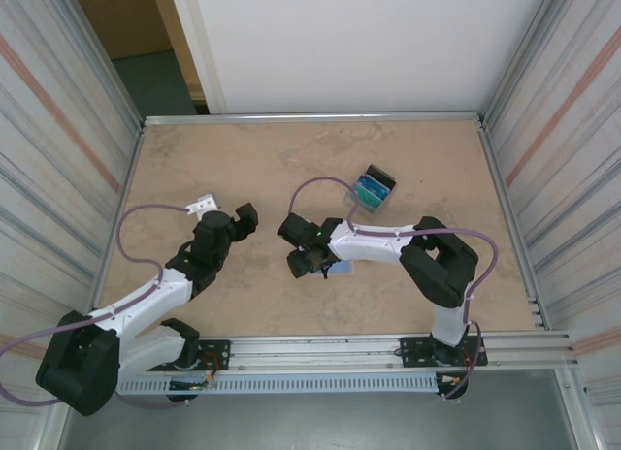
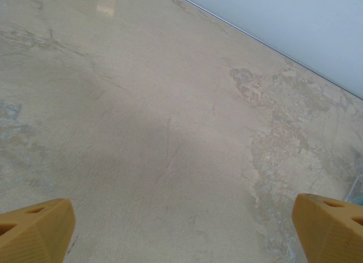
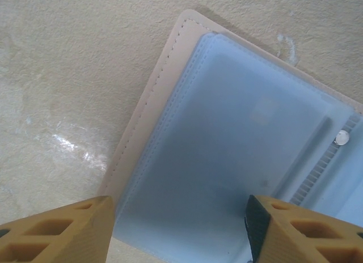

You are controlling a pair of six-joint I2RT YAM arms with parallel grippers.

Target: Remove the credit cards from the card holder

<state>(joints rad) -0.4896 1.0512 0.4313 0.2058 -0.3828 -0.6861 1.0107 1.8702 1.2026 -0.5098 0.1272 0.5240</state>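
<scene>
The card holder (image 3: 227,161) is laid open on the table (image 3: 57,76), its pale blue panel seen between the right gripper's (image 3: 178,229) parted fingers, ungripped. A clear tray (image 1: 374,188) is set well beyond them. The left gripper's (image 2: 182,229) fingers are spread wide above the table.

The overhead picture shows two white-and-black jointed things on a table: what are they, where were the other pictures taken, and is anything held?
Two robot arms, bolted at the beige table's near edge. The other pictures come from cameras on their wrists; the yellow blocks are fingertips. The left gripper is open above bare table. The right gripper is open over a tan folding card holder with pale blue panels, lying flat. Beyond sits a clear tray of teal and blue cards. Nothing is held.
</scene>
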